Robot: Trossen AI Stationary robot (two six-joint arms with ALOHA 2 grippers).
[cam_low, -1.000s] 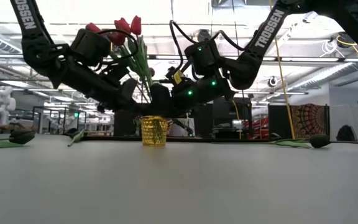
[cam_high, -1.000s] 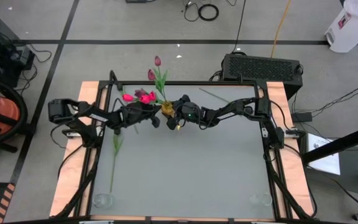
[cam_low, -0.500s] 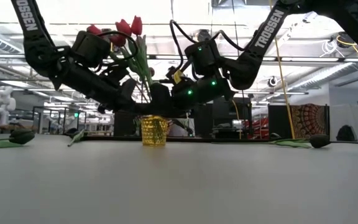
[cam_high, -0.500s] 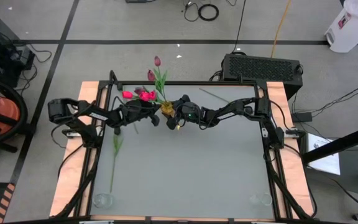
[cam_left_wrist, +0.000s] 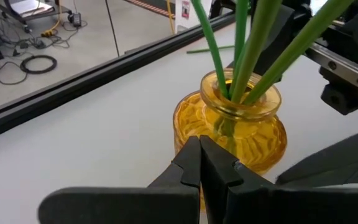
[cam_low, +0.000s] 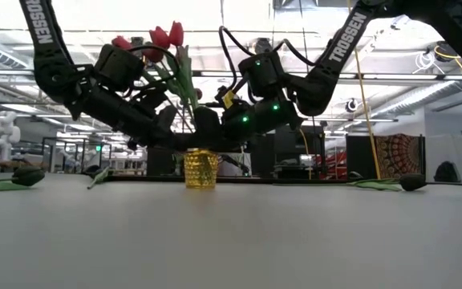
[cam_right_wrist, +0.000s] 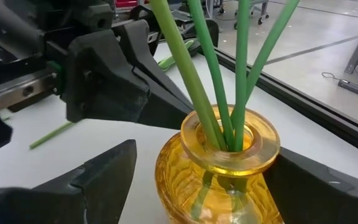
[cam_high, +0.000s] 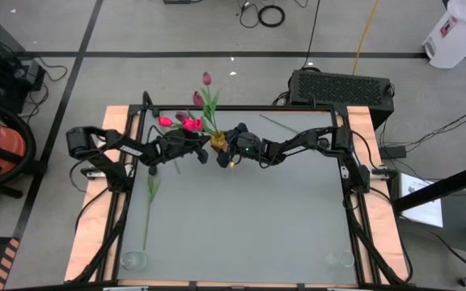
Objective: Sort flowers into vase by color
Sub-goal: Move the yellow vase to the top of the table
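Note:
An amber glass vase [cam_high: 216,141] stands on its base on the table, toward the far edge. Several tulips stand in it by their green stems [cam_right_wrist: 219,93], with pink and maroon heads [cam_high: 191,124] leaning toward the far left. My left gripper [cam_left_wrist: 201,146] is shut, its tips low at the vase's left side [cam_left_wrist: 241,134]. My right gripper [cam_right_wrist: 210,186] is open, and the vase [cam_right_wrist: 225,168] stands between its two fingers. One more tulip [cam_high: 149,202] lies flat near the table's left edge. My left gripper points its shut tips [cam_left_wrist: 199,155] at the vase's lower body from the table's left, slanting slightly down. I cannot tell whether they touch the glass. My right gripper comes level from the table's right with a finger [cam_right_wrist: 104,177] on each side of the vase. I cannot tell whether either finger touches it.
A loose green stem [cam_high: 277,123] lies by the far edge. Dark flower heads lie at the table's left [cam_low: 26,175] and right [cam_low: 411,183]. Clear glass vessels stand at the near-left [cam_high: 133,260] and near-right [cam_high: 338,260] corners. A black frame [cam_high: 241,107] rims the table.

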